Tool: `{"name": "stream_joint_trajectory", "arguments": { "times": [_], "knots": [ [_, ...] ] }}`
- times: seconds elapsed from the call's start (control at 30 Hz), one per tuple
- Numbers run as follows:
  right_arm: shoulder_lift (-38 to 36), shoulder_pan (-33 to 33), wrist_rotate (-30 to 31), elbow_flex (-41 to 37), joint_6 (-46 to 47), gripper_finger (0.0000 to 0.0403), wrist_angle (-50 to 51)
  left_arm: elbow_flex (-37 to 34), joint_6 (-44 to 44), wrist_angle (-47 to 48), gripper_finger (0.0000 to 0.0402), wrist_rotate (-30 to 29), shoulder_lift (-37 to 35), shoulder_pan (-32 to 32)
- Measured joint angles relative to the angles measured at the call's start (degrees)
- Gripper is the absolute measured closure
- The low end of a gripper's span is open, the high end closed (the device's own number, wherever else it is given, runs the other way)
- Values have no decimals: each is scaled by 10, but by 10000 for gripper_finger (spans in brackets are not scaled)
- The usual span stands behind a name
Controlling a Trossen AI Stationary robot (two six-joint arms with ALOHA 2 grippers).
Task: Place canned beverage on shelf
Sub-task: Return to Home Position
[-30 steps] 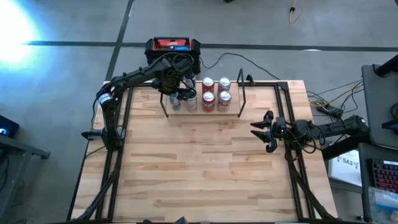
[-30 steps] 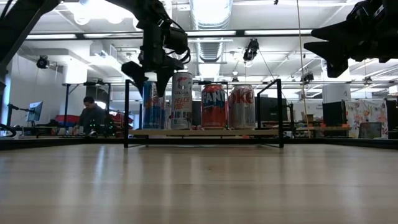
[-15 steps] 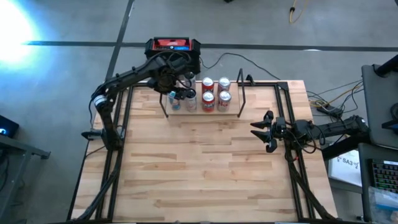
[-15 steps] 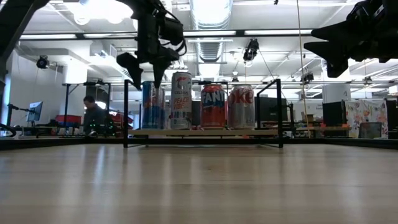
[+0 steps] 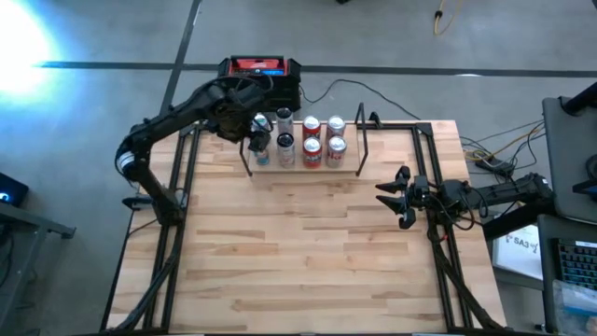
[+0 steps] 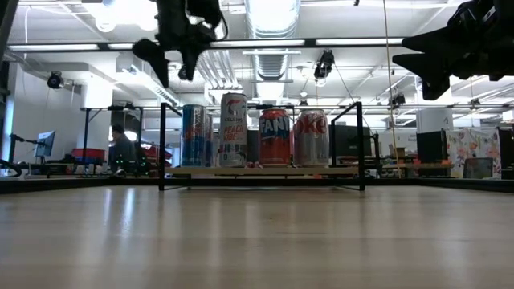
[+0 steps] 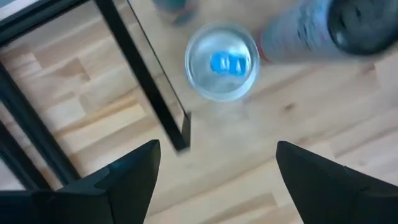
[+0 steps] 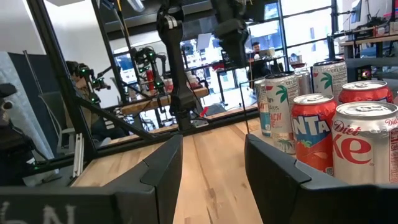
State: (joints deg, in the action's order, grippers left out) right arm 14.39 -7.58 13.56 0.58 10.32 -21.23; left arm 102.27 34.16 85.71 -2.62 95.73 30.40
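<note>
Shelf (image 5: 353, 164) holds 8 cans (image 5: 312, 147); left gripper (image 7: 217, 155) above, empty, spread wide; right gripper (image 8: 212, 152) off to the side, empty, partly open.

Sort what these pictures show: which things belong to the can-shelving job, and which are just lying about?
Job: shelf, blue soda can, white and pink soda can, Fanta can, Diet Coke can, left gripper above the shelf's end, jaws open; right gripper idle aside.
Lying about: black-and-red box, black cable.

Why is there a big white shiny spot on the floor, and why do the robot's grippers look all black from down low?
High view: white glare washes out the floor at the upper-left corner; its source is out of frame. Low view: bright ceiling lights sit behind the left gripper and right gripper, so both show as dark silhouettes.
</note>
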Motion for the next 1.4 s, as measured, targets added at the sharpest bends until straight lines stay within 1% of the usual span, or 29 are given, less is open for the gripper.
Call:
{"name": "stream_joint_trajectory", "arguments": {
  "times": [0.07, 0.17, 0.37, 0.53, 0.63, 0.67, 0.73, 0.8, 0.87, 1.03, 1.1, 1.23, 1.33, 1.4],
  "knots": [
    [0, 0, 0, 0, 0, 245, 0, 0, 17, 15, 97, -2, -15, -15],
    [0, 0, 0, 0, 0, 245, 0, -13, 63, 33, 97, -22, -37, -47],
    [0, 0, 0, 0, 0, 245, 0, -86, 172, 38, 97, -67, -116, -150],
    [0, 0, 0, 0, 0, 245, 0, -183, 317, 15, 97, -128, -192, -273],
    [0, 0, 0, 0, 0, 245, 0, -246, 411, -18, 97, -172, -218, -348],
    [0, 0, 0, 0, 0, 245, 0, -264, 426, -38, 97, -196, -222, -372],
    [0, 0, 0, 0, 0, 245, 0, -297, 427, -88, 97, -254, -224, -413],
    [0, 0, 0, 0, 0, 245, 0, -326, 403, -140, 97, -320, -219, -447],
    [0, 0, 0, 0, 0, 245, 0, -347, 354, -198, 97, -370, -210, -470],
    [0, 0, 0, 0, 0, 245, 0, -384, 181, -377, 97, -435, -169, -499],
    [0, 0, 0, 0, 0, 245, 0, -389, 102, -457, 97, -449, -146, -503],
    [0, 0, 0, 0, 0, 245, 0, -398, -63, -631, 97, -449, -104, -503],
    [0, 0, 0, 0, 0, 245, 0, -413, -201, -760, 97, -448, -99, -502],
    [0, 0, 0, 0, 0, 245, 0, -426, -261, -826, 97, -444, -107, -502]
  ]
}}
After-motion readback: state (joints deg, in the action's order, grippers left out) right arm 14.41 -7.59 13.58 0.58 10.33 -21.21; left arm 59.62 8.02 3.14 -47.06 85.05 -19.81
